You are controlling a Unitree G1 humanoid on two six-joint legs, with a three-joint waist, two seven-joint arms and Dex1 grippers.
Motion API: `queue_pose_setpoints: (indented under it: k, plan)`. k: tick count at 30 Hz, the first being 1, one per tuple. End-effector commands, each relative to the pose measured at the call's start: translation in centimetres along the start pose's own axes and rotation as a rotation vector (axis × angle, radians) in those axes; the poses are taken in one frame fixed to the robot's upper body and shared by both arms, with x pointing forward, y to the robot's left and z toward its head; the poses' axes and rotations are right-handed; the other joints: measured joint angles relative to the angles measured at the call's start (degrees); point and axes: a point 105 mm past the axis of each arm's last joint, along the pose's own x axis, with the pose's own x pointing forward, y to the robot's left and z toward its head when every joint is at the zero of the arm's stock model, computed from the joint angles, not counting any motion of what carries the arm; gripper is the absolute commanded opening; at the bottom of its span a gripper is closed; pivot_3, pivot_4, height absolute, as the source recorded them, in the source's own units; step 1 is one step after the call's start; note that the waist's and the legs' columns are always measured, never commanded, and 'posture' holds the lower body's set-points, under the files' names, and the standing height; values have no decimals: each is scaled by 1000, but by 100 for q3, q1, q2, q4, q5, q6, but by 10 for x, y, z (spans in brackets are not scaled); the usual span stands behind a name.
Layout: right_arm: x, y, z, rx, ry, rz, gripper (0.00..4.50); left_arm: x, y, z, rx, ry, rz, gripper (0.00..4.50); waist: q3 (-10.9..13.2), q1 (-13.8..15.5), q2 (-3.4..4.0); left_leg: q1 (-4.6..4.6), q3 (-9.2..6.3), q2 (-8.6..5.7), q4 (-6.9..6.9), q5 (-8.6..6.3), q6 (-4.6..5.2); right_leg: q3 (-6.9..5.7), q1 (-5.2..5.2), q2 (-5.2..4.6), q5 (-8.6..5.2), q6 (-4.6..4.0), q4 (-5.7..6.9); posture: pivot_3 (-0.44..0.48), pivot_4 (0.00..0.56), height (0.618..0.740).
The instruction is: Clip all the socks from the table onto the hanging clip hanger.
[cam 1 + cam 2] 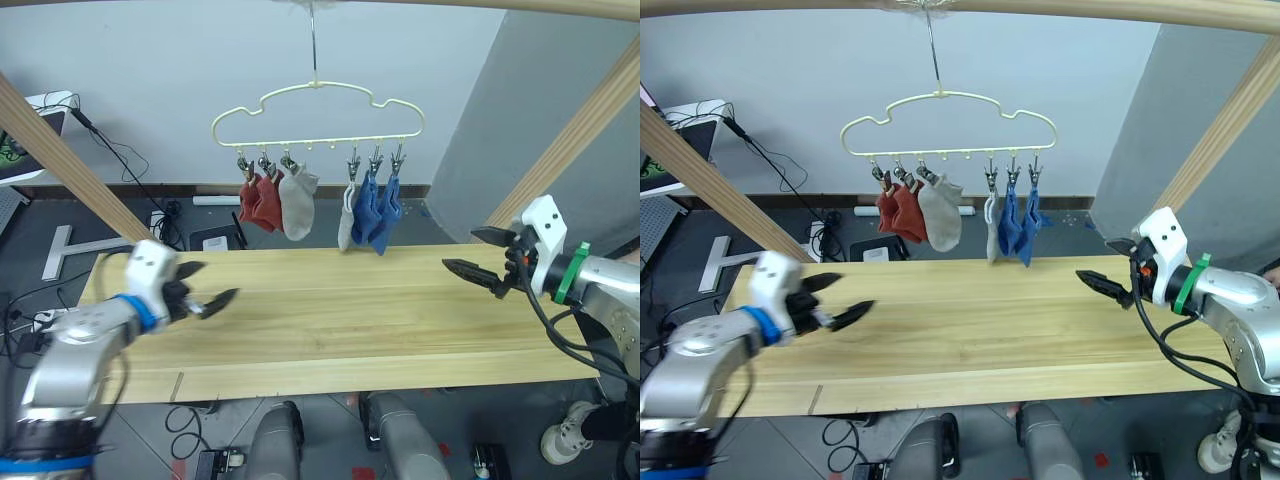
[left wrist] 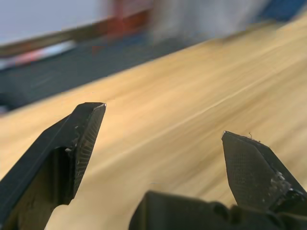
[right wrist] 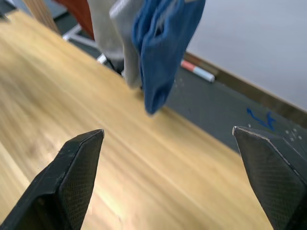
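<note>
The pale-yellow clip hanger (image 1: 316, 112) hangs by its hook above the far edge of the table (image 1: 340, 330). Six socks hang from its clips: two rust-red socks (image 1: 258, 200) and a grey sock (image 1: 298, 204) on the left, then another grey sock (image 1: 346, 222) and two blue socks (image 1: 376, 214) on the right. No sock lies on the tabletop. My left gripper (image 1: 220, 281) hovers open over the table's left part, nothing in it. Over the right end my right gripper (image 1: 459, 249) is open and empty, with the blue socks (image 3: 163, 43) ahead of it.
Thick wooden poles slant up at the left (image 1: 60, 140) and right (image 1: 580, 130), joined by a crossbar overhead. A white desk (image 1: 30, 165) stands at the far left. Cables and a power strip (image 1: 215, 200) lie on the dark floor behind the table.
</note>
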Motion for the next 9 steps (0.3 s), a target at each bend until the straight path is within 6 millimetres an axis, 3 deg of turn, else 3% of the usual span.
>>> queue_pose_setpoints:
  k: [1,5,9]
  plan:
    - [-15,-7,16,-75,-59,-31,4500,-28,25,12,58,-32,86,4469,0,51,0,0,1,0,1,0,0,0,1,-4,0,0,0,10,232,740]
    - [-20,-12,17,-67,-72,-58,4500,-39,30,14,-2,-50,68,4469,-7,157,-1,0,10,-1,10,0,0,2,2,-13,-1,-2,-3,31,216,740]
    - [-22,-12,12,-76,-56,-64,4500,-33,27,22,9,-71,69,4469,-12,233,-5,-1,13,-5,10,0,0,0,4,-20,0,-2,-6,33,210,740]
